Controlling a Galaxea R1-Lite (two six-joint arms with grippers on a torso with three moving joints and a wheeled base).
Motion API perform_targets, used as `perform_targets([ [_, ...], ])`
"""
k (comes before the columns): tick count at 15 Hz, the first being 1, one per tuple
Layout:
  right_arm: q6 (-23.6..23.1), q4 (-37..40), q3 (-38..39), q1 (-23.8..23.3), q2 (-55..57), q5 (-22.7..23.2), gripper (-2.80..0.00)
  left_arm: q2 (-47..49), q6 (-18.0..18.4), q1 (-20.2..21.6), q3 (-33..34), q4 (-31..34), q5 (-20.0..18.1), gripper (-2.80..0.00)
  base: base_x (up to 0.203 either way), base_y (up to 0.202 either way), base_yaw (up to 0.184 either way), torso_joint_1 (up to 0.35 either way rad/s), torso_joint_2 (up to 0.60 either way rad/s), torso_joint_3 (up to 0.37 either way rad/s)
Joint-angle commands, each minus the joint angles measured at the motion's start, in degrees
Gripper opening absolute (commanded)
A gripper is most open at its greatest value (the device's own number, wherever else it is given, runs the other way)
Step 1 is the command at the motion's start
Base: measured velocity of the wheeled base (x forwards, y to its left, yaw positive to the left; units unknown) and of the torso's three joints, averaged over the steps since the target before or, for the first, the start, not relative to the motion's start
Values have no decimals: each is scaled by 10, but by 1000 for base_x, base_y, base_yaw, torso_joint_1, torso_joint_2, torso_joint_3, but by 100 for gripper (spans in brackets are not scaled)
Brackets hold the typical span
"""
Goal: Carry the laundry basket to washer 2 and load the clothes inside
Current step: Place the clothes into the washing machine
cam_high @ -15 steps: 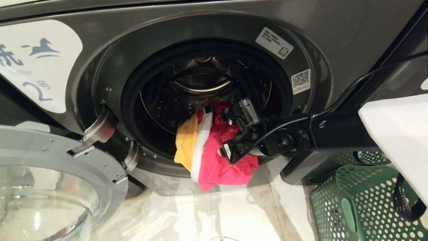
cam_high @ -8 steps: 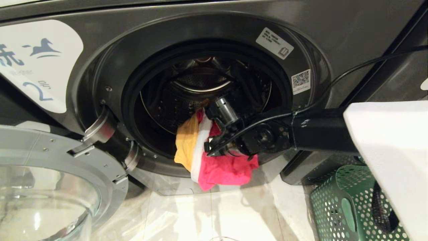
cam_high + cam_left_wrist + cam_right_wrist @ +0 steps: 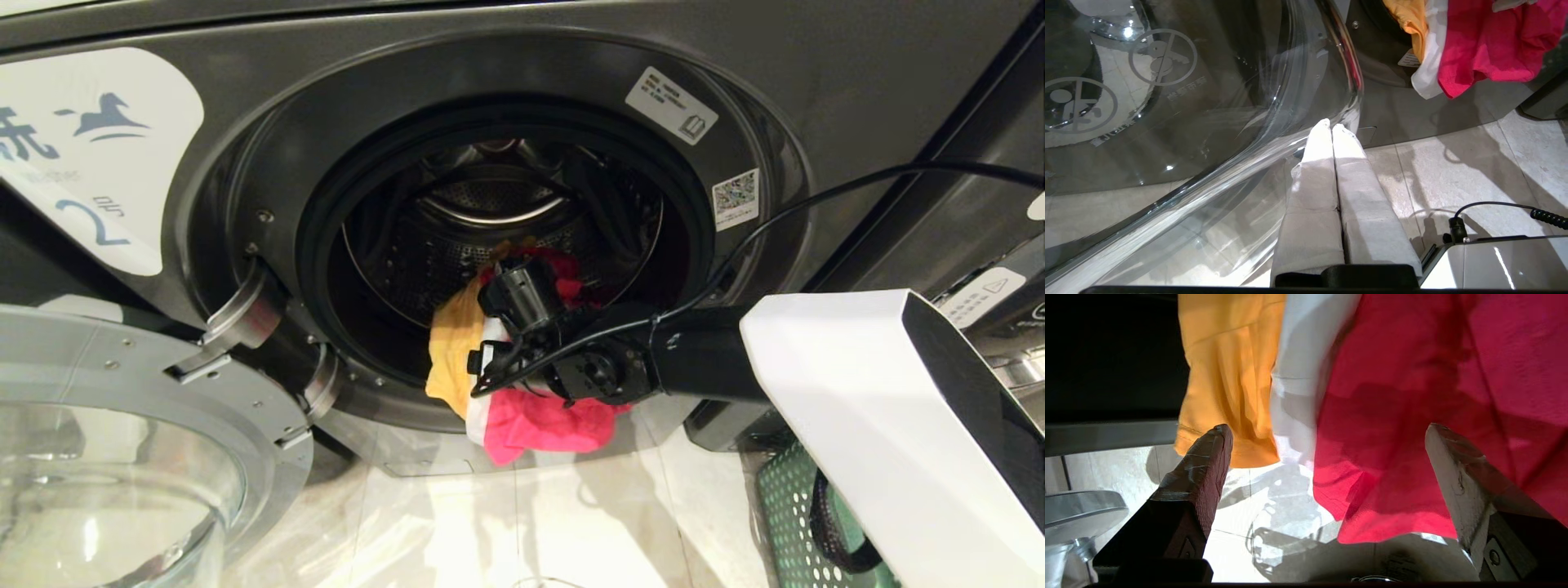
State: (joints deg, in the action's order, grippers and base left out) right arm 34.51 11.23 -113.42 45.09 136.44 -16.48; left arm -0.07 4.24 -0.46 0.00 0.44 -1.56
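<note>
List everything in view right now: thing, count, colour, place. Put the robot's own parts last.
washer 2: one, dark grey, fills the head view, white label with a horse and a 2 at its left.
washer door: one, chrome-ringed glass, swung open at lower left.
clothes: a few, yellow-orange, white and pink-red, draped over the drum's lower lip, hanging out toward the floor.
laundry basket: one, dark green with holes, on the floor at lower right, mostly behind the right arm.
floor: pale tiles.
right gripper: open, at the hanging clothes.
left gripper: shut, beside the glass door.
</note>
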Motion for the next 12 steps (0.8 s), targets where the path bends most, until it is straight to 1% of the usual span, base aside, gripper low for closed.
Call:
perform_targets([
  [1, 1, -11, 0, 0, 18, 0, 0, 1, 1, 0, 0, 0, 0, -280, 0, 0, 0, 0, 0, 0],
  [3, 0, -53, 1, -1, 37, -1, 0, 1, 0, 0, 0, 0, 0, -280, 0, 0, 0, 0, 0, 0],
  [5, -15, -69, 1, -3, 50, -3, 0, 1, 0, 0, 0, 0, 0, -280, 0, 0, 0, 0, 0, 0],
  [10, -23, -115, 1, -4, 83, -2, 0, 1, 0, 0, 0, 0, 0, -280, 0, 0, 0, 0, 0, 0],
  [12, -45, -136, 0, -4, 93, -2, 0, 1, 0, 1, 0, 0, 0, -280, 0, 0, 0, 0, 0, 0],
])
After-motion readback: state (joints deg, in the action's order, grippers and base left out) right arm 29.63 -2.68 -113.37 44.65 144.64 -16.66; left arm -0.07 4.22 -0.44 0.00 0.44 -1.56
